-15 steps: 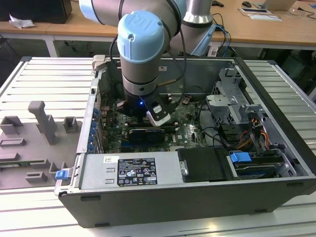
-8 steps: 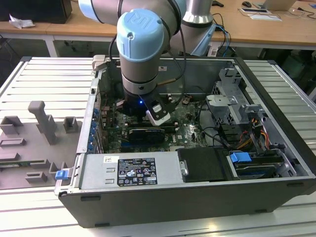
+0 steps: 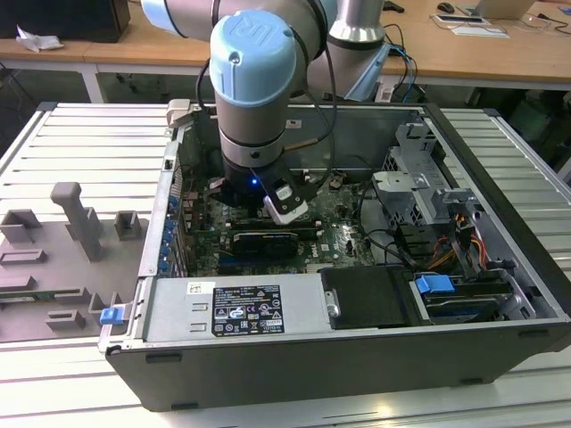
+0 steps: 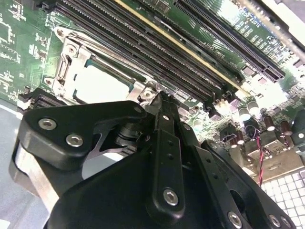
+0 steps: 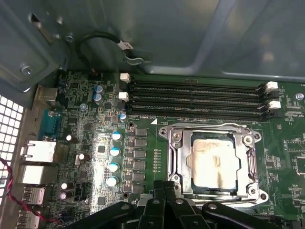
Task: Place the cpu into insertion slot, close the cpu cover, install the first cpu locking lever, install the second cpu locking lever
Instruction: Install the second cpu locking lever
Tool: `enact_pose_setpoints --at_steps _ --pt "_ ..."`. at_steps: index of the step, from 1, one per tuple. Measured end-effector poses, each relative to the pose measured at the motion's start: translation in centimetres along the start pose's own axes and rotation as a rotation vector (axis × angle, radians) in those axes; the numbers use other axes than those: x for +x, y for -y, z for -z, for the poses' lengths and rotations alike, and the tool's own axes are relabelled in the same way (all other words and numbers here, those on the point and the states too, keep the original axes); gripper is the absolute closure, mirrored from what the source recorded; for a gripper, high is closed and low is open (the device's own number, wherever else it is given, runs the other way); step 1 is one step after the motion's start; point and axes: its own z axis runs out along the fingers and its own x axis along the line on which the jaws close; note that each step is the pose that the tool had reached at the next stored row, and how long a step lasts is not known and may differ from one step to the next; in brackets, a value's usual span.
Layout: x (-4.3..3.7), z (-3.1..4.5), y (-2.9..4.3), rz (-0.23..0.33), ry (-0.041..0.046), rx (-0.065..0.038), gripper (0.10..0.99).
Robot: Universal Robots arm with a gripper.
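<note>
Gripper (image 5: 165, 183) was parked low inside the open computer case (image 3: 357, 357), hanging off the big grey and blue arm (image 3: 254, 80). The two black fingers (image 5: 159, 191) sat pressed together, and I couldn't spot anything pinched between them. In both wrist views their tips (image 4: 159, 95) sat right at the edge of the insertion slot (image 5: 257, 136), at or just short of the metal rim; couldn't tell if they were actually touching it.

Just ahead of the tips, the cpu (image 5: 212, 162) was already lying flat in the slot, pale metal top facing up. The cpu cover (image 5: 174, 152) was folded down around it, so the chip showed through the window. Same story in the second wrist view: cpu (image 4: 102, 83) seated, cover (image 4: 66, 71) lying over it. Couldn't really make out whether the locking levers were latched.

Past the socket, farther from the gripper, ran the long black memory slots (image 5: 195, 95), parallel to each other, with white clips at the ends. Off to one side of the fingers, the green circuit board (image 5: 86, 143) carried a row of small blue-topped capacitors (image 5: 114, 157), and farther out that way sat the silver rear ports (image 5: 38, 152) with a red and black wire (image 5: 7, 176) next to them.
</note>
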Motion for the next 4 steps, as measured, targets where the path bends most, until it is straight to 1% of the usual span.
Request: enact_pose_setpoints --at_steps 4 --pt "0.0 0.26 -0.07 0.0 0.0 0.0 0.98"
